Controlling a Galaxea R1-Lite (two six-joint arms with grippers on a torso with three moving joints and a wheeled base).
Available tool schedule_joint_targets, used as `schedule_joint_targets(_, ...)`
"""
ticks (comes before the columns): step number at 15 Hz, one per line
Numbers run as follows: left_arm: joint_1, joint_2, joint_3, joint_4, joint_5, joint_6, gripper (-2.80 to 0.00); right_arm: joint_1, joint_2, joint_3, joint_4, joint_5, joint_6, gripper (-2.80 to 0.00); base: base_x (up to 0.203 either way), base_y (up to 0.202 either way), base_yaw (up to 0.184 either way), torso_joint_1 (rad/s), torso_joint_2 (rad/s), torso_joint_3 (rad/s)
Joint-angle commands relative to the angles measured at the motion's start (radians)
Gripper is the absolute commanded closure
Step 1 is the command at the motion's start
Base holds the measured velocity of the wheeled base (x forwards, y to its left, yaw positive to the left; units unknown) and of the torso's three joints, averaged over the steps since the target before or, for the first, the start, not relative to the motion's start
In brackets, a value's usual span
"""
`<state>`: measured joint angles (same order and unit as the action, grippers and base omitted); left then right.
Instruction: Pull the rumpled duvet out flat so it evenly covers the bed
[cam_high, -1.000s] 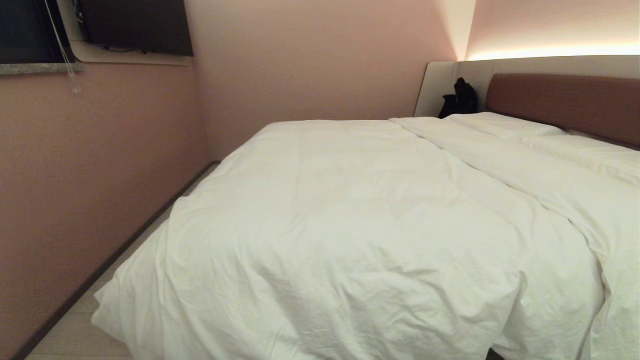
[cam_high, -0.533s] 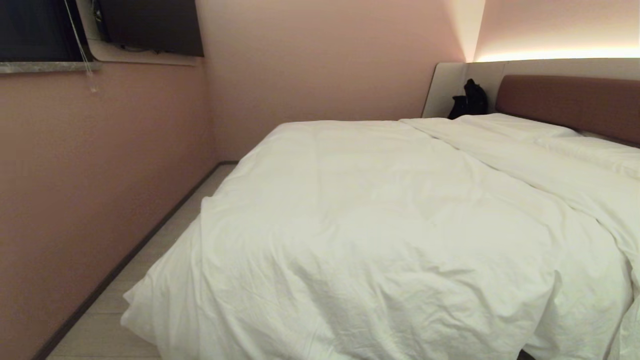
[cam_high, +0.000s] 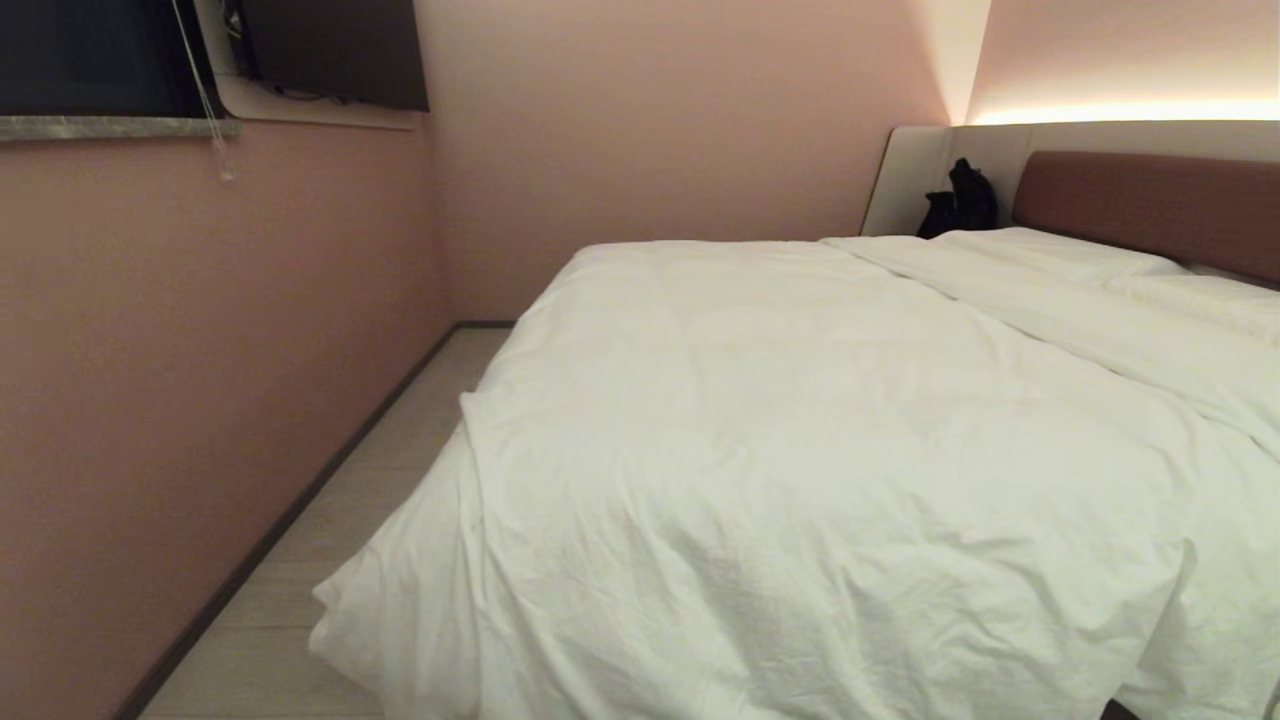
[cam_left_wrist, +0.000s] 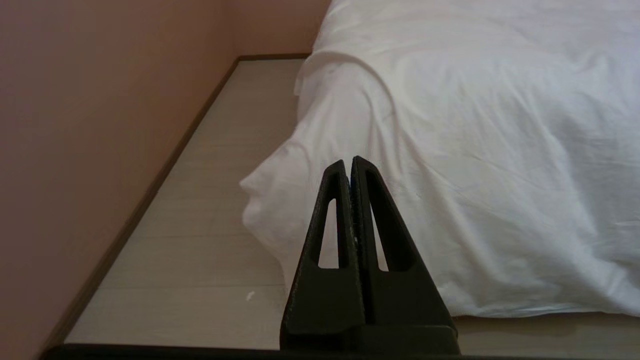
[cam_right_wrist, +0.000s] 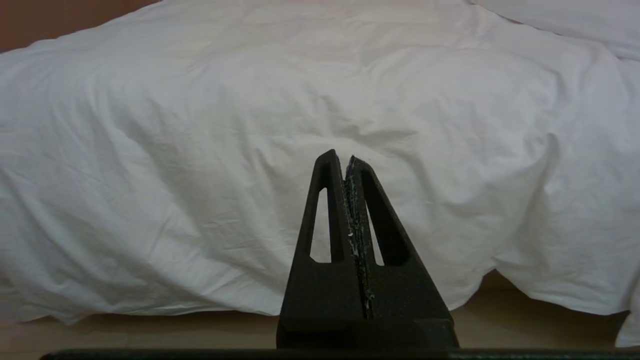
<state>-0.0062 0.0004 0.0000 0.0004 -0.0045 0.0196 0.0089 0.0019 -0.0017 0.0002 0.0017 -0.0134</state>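
Observation:
The white puffy duvet (cam_high: 800, 450) lies spread over the bed, wrinkled, its near corner (cam_high: 345, 610) hanging down to the floor at the left. The bed's reddish-brown headboard (cam_high: 1150, 205) stands at the far right. Neither arm shows in the head view. In the left wrist view my left gripper (cam_left_wrist: 348, 162) is shut and empty, held short of the duvet (cam_left_wrist: 475, 150), in line with its hanging corner. In the right wrist view my right gripper (cam_right_wrist: 345, 157) is shut and empty, facing the duvet's (cam_right_wrist: 250, 125) draped near side above the floor.
A pink wall (cam_high: 200, 350) runs close along the bed's left, leaving a narrow strip of pale floor (cam_high: 400, 440). White pillows (cam_high: 1060, 255) lie by the headboard. A black bag (cam_high: 965, 200) sits at the far corner. A dark window and screen (cam_high: 330, 50) are up on the left wall.
The whole head view has shifted right across the frames, so the camera has turned or driven left. More floor beside the bed shows now. The duvet itself has not moved.

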Motion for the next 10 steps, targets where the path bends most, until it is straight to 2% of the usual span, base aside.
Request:
schedule_joint_targets(1,0.000,0.000,0.000,0.000,0.000,0.000,0.00,0.000,0.000,0.000,0.000,0.000,0.000,0.00,0.000,0.197,0.000,0.004,0.00,0.000)
schedule_joint_targets(10,0.000,0.000,0.000,0.000,0.000,-0.001,0.00,0.000,0.000,0.002,0.000,0.000,0.000,0.00,0.000,0.197,0.000,0.002,0.00,0.003)
